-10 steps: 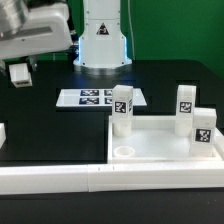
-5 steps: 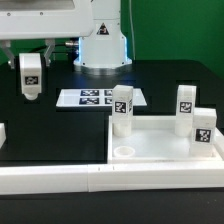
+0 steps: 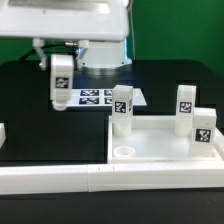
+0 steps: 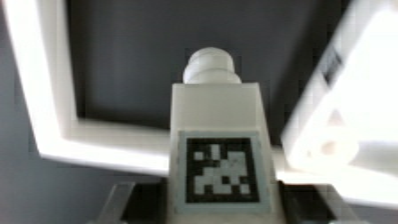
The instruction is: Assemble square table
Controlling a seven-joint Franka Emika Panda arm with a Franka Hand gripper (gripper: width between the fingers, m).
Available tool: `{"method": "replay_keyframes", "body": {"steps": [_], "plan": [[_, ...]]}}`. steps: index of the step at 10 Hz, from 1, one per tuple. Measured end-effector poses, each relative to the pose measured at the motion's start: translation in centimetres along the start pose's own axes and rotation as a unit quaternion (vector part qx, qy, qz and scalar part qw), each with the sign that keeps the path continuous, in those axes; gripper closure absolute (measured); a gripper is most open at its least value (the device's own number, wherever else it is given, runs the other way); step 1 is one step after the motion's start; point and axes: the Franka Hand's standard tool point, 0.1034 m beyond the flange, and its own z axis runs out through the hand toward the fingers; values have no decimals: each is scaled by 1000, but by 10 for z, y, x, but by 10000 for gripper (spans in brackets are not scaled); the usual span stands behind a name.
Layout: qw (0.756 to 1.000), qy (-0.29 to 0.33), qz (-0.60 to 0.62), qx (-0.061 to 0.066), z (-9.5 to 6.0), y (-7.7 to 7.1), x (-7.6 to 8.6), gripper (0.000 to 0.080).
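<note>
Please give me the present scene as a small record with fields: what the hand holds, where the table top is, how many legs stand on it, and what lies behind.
hand: shut on a short white plastic leg with a black-white tag, held upright above the black table
table top: large white square plastic top with raised rim, at the exterior view's right
legs on top: three standing
free socket: round, near corner
behind: marker board

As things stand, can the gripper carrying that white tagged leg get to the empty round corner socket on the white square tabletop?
Probably yes. The gripper holds the white tagged leg in the air above the black table, apart from the white square tabletop. The empty round corner socket lies open from above; the nearest mounted leg stands behind it.
</note>
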Motion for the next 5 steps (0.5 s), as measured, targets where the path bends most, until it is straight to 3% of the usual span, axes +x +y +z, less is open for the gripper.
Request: {"method": "replay_keyframes", "body": {"steps": [1, 2, 3, 5], "plan": [[1000, 18, 21, 8, -6, -21, 24, 509], [998, 50, 25, 5, -15, -28, 48, 509], [997, 70, 10, -13, -15, -20, 46, 509], [998, 62, 15, -9, -13, -22, 43, 509]]}}
